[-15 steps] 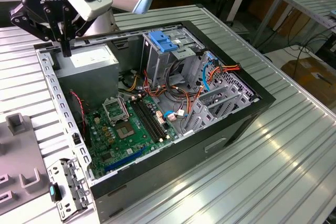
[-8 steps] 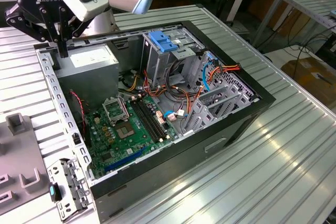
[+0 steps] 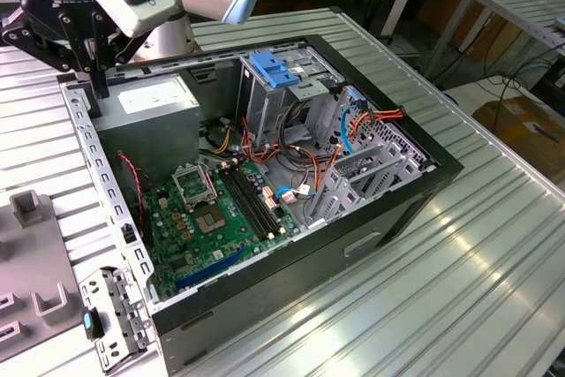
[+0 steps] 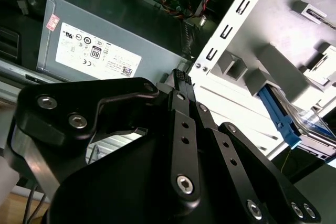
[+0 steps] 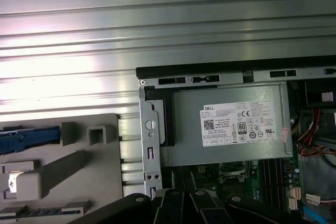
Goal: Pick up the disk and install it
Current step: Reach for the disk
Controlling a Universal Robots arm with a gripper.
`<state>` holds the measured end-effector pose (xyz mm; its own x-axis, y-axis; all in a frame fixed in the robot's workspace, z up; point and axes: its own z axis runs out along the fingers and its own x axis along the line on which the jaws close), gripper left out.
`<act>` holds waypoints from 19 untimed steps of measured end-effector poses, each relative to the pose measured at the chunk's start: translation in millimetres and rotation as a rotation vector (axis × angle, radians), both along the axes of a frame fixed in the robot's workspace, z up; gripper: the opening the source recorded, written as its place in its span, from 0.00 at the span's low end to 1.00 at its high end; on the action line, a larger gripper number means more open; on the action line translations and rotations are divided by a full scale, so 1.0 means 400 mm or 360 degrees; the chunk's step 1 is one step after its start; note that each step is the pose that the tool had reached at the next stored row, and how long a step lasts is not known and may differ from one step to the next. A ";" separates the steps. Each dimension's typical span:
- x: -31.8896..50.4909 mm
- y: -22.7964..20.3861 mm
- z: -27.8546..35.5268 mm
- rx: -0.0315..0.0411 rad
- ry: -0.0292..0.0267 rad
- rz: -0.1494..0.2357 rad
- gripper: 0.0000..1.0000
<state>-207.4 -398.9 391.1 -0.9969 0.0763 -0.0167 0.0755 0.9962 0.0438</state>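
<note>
Over the rear corner of the open computer case [image 3: 446,169], at the exterior view's left, the gripper [image 3: 95,77] hung with its black fingers [image 4: 181,103] drawn together and nothing clamped between them. In the second wrist view the ribbed tips met just above the slotted metal wall [image 4: 228,27] of the case, beside the grey power supply [image 4: 105,35] with its white sticker. The disk [image 4: 294,121] rested outside the case in a grey fixture plate [image 4: 294,40] on the ribbed aluminium table [image 3: 441,297]. It was well apart from the gripper, with the slotted wall and a strip of bare table between the two. In the first wrist view the disk [image 5: 26,140] sat at the far side of the fixture plate [image 5: 79,171] from the case, while the power supply [image 5: 231,129] lay close to the finger links. Of the disk, the clearest part was a long blue plastic rail [image 4: 278,114] running along one edge; next to it showed a pale, shiny flat face with a bluish band, cut off by the frame edge. Whether it lay flat or propped in its slot could not be told. Inside the case lay a green motherboard [image 3: 212,218] and a grey drive cage [image 3: 274,94] with a blue handle.
</note>
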 end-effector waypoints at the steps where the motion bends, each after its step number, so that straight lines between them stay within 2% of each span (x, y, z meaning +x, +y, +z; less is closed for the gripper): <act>1: -0.003 0.000 0.000 0.0000 0.00002 0.0000 0.11; 19: -0.042 0.000 -0.001 0.0000 0.00016 0.0000 0.11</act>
<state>-224.2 -398.9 390.7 -0.9970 0.0762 -0.0157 0.0755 0.9962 0.0437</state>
